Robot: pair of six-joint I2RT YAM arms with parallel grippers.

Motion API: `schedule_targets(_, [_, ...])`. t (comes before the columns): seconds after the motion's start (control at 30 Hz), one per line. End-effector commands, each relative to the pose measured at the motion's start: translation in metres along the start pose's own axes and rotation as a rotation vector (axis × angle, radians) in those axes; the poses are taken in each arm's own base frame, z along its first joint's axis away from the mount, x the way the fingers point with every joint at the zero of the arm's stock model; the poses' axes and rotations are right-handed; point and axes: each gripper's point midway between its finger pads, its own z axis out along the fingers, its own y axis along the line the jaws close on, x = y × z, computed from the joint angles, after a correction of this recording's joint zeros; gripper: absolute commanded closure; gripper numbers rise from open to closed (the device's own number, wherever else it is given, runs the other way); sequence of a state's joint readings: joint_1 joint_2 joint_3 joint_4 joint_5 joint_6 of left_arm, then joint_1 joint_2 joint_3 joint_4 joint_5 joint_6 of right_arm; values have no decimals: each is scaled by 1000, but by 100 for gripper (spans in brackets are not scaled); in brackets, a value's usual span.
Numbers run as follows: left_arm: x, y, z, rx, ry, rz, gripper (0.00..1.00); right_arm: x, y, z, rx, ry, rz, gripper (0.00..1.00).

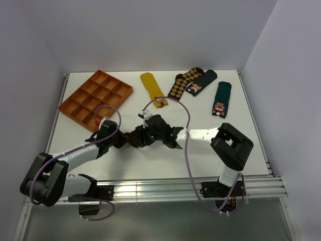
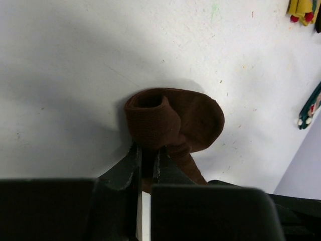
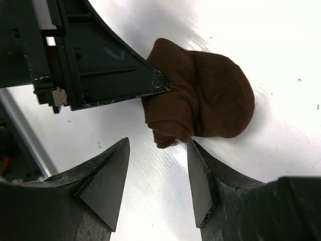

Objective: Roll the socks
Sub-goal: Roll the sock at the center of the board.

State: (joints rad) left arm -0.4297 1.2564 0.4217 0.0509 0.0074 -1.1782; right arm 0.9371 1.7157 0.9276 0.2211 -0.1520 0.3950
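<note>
Where the two arms meet, a little toward the near edge from the middle of the table (image 1: 150, 163), lies the one item in work.

Item 1: brown sock (image 2: 175, 120). Plain dark fabric, part rolled. A thick, tube-like bundle stands at one end, and a rounded flap lies flat on the table beyond it.

Item 2: left gripper (image 2: 149, 150). Its jaws are clamped tight on the near side of the bundle, with cloth pinched between them.

Item 3: right gripper (image 3: 158, 143). Its jaws stand apart and hold nothing. One fingertip is just beside the lower edge of the bundle; whether it touches cannot be told.

Items 4 to 6, not in use: orange tray (image 1: 95, 99) toward the far left corner; mustard sock (image 1: 152, 86) and diamond-patterned sock (image 1: 183, 83) along the far edge, well apart from the work.

Handling note (judgement): the roll looks roughly half made.
- Keep the left pinch firm and low so the bundle does not spring open.
- Bring the right jaws over the flat flap, not the bundle.
- Take the flap by its edge and wrap it snugly round the roll.
- Keep the cloth taut between the two grips; slack is likely to leave a loose, lopsided roll.
- Release the left pinch only once the right has hold.
</note>
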Motion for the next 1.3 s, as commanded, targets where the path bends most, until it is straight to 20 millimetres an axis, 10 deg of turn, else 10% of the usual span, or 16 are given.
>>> schedule_targets(0.0, [5, 39, -4, -170, 11, 76, 100, -14, -16, 3, 125, -41, -58, 43])
schedule_targets(0.53, [15, 35, 2, -176, 51, 83, 100, -32, 24, -10, 123, -188, -270, 44])
schedule_targets(1.27, [20, 30, 2, -162, 70, 88, 100, 12, 12, 38, 163, -69, -371, 41])
